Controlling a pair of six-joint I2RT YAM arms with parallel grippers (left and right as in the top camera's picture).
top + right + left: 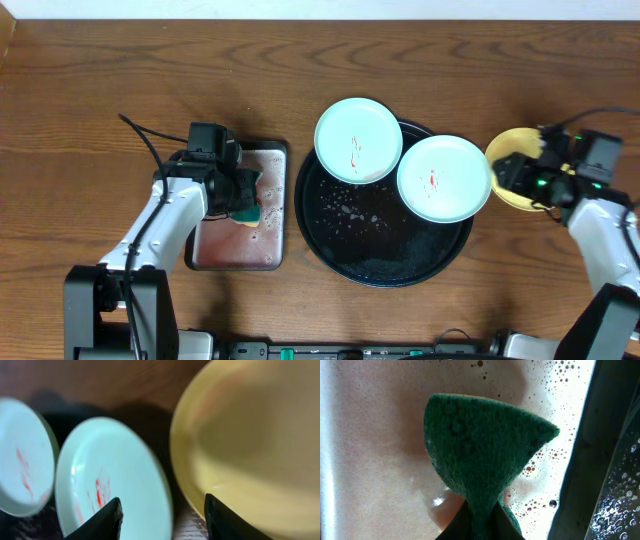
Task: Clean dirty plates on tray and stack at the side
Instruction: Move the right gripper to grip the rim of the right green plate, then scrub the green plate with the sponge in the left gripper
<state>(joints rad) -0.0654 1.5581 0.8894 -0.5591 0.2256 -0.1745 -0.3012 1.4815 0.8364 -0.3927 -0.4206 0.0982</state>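
Yellow plate (510,147) lies under my right gripper (162,510), jaws apart astride its rim; mint plates (358,140) rest on the tray (385,275) beside; my left gripper (479,527) pinches a sponge (485,445).

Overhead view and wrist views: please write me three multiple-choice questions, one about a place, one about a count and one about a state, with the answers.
1. Where is the yellow plate?
A) on the black tray
B) held up in the air
C) on the table, right of the black tray

2. How many mint plates rest on the black tray?
A) two
B) none
C) three

3. What is the left gripper doing?
A) open and empty
B) shut on the green sponge
C) holding a plate

Answers:
1 C: it lies on the wood beside the tray's right rim.
2 A: both red-smeared mint plates sit over the tray.
3 B: the sponge is pinched between its fingers.
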